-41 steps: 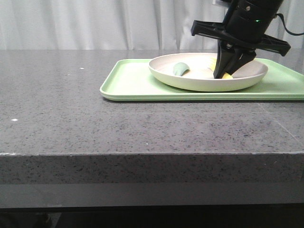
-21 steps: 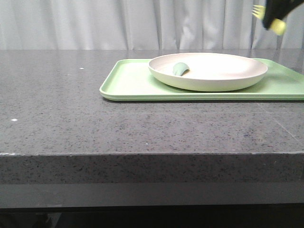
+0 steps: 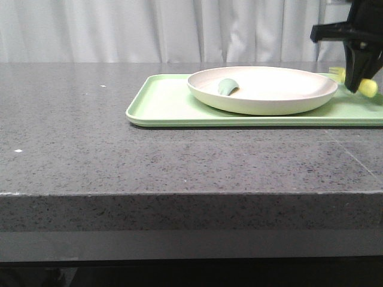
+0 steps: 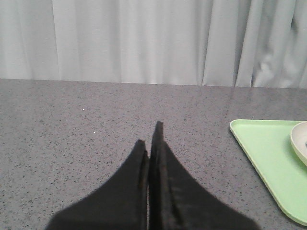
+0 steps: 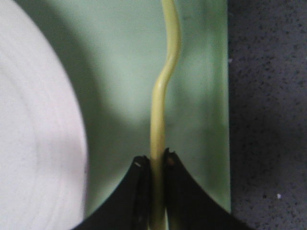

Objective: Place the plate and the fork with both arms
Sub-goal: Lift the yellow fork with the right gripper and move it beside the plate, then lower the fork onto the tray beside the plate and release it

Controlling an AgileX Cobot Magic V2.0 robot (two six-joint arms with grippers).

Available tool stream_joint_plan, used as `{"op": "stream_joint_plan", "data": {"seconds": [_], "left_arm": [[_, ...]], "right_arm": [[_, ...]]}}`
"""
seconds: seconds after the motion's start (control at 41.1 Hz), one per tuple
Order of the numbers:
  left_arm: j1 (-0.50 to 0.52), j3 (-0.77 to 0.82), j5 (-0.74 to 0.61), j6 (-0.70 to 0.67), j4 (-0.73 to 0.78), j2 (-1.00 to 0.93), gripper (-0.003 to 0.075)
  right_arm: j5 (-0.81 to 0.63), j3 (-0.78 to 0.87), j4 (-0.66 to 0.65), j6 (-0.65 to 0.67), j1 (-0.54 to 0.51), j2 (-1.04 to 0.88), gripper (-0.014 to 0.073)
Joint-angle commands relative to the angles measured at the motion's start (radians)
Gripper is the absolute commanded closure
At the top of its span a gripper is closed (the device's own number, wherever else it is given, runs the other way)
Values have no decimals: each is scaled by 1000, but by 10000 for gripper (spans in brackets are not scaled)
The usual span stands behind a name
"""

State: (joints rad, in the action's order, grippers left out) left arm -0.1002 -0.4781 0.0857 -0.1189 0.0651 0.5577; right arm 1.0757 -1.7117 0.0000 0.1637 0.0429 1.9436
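The cream-white plate (image 3: 262, 89) sits on the light-green tray (image 3: 167, 104), with a small sage-green utensil (image 3: 228, 86) lying in it. My right gripper (image 3: 361, 84) is shut on the pale yellow fork (image 3: 368, 88) and holds it just above the tray, right of the plate. In the right wrist view the fork (image 5: 163, 96) runs out from between the fingers (image 5: 139, 182) over the tray (image 5: 201, 96), beside the plate's rim (image 5: 38, 120). My left gripper (image 4: 149, 139) is shut and empty above bare counter, left of the tray's corner (image 4: 264, 153); it is out of the front view.
The dark speckled counter (image 3: 90, 137) stretches left of the tray and to the front edge. A pale curtain (image 3: 149, 30) hangs behind the table. The tray's right edge (image 5: 225, 120) borders bare counter.
My right gripper took the fork out of the plate, lifted it up to the right, then came down with it over the tray right of the plate.
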Motion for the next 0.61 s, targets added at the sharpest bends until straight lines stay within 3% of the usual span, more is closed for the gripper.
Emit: {"op": "stream_joint_plan", "data": {"seconds": [0.0, 0.292, 0.389, 0.511, 0.584], "left_arm": [[0, -27, -86, -9, 2, 0, 738], [0, -27, -86, -9, 2, 0, 738], [0, -27, -86, -9, 2, 0, 738], [0, -27, -86, -9, 2, 0, 738], [0, -27, -86, -9, 2, 0, 738]], "right_arm": [[-17, -33, -11, -12, -12, -33, 652], [-17, -33, -16, -12, -17, -29, 624], [-16, -33, -18, -12, -22, -29, 520], [-13, -33, -18, -12, -24, -29, 322], [-16, -33, -18, -12, -24, -32, 267]]}}
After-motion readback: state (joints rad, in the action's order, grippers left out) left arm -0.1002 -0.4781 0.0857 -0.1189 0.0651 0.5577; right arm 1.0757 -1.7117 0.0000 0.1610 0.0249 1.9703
